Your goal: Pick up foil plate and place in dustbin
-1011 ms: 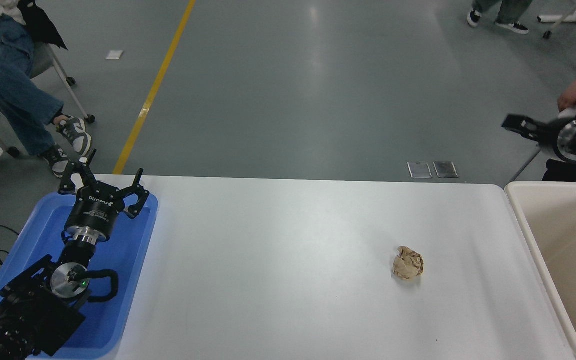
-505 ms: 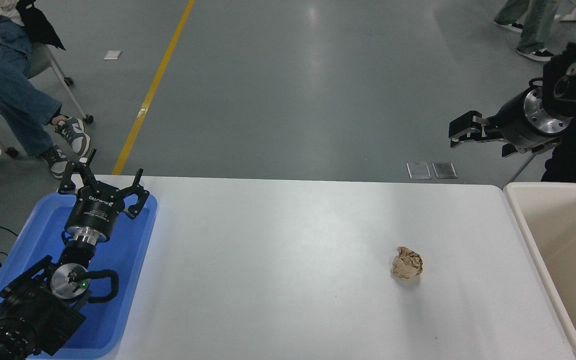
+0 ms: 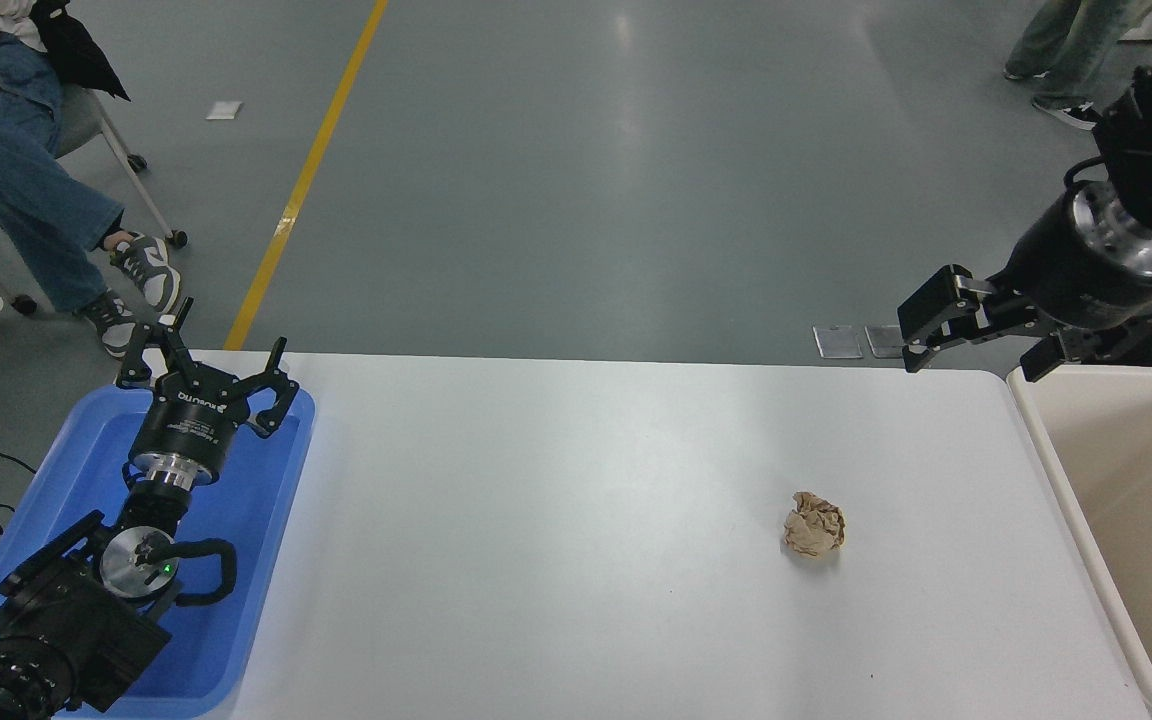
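The foil plate is out of view. The dustbin [image 3: 1046, 440], a cream plastic bin with a thick rim, stands at the table's right end, and the part of its inside that shows holds nothing. My right gripper [image 3: 986, 342] hangs in the air over the table's far right corner, just left of the bin's far rim. It is open with nothing between its fingers. My left gripper [image 3: 206, 368] is parked open above the blue tray at the lower left.
A crumpled brown paper ball [image 3: 815, 524] lies on the white table [image 3: 556, 520] right of centre. The blue tray [image 3: 266, 500] sits at the left end. A seated person's legs [image 3: 16, 190] are at the far left, and another person's feet [image 3: 1056, 60] are at the top right.
My right arm has swung in from the right edge, first leftward, then toward the table's far right corner. The left arm and the paper ball have not moved.
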`<state>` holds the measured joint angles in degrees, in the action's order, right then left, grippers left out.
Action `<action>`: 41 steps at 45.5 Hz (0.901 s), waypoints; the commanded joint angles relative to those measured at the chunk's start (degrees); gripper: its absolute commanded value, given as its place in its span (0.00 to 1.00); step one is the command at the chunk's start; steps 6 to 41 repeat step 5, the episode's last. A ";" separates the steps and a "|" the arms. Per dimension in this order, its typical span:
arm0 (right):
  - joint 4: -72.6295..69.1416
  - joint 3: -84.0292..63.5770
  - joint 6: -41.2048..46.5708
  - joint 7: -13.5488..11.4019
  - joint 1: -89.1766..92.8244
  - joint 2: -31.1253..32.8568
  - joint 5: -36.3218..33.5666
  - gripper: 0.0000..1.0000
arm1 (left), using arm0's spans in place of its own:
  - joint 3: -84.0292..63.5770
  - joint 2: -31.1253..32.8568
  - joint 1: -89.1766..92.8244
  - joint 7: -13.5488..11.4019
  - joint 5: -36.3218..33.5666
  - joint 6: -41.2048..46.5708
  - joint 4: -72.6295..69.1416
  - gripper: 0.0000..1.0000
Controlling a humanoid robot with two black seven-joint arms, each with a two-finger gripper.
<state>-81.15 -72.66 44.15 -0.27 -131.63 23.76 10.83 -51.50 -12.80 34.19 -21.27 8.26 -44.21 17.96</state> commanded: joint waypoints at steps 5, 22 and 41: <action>-0.85 0.24 0.85 0.00 -0.99 0.06 0.25 1.00 | 0.00 -0.03 0.00 0.00 0.00 0.00 -0.03 1.00; -0.85 0.24 0.85 0.00 -0.99 0.06 0.25 1.00 | 0.00 -0.03 0.00 0.00 0.00 0.00 -0.03 1.00; -0.85 0.24 0.85 0.00 -0.99 0.06 0.25 1.00 | 0.00 -0.03 0.00 0.00 0.00 0.00 -0.03 1.00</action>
